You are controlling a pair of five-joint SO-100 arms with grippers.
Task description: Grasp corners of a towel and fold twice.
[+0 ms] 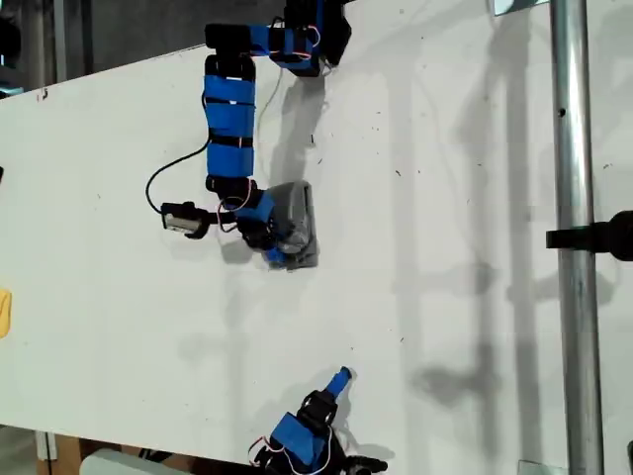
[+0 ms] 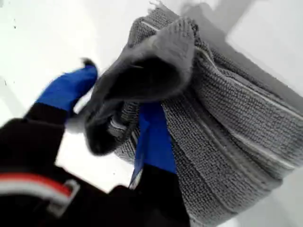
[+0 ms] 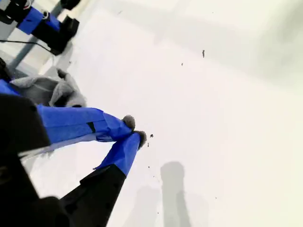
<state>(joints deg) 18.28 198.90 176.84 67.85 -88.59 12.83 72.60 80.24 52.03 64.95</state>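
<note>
The first gripper (image 1: 275, 249) grasps a fold of the bunched grey towel (image 1: 294, 226) on the white table (image 1: 445, 297). The second gripper (image 3: 134, 130) is clenched on nothing.

Towel (image 1: 295, 226) half hidden under my first gripper (image 1: 275, 247) in exterior view; corners not tellable. First wrist view: towel fold (image 2: 142, 71) blurred, covering fingers. Second arm base cut off by exterior view's bottom edge. Yellow object (image 1: 4, 312) cropped at exterior view's left

Grey striped towel (image 1: 294, 224) lies folded small on white table (image 1: 445, 297).
</note>
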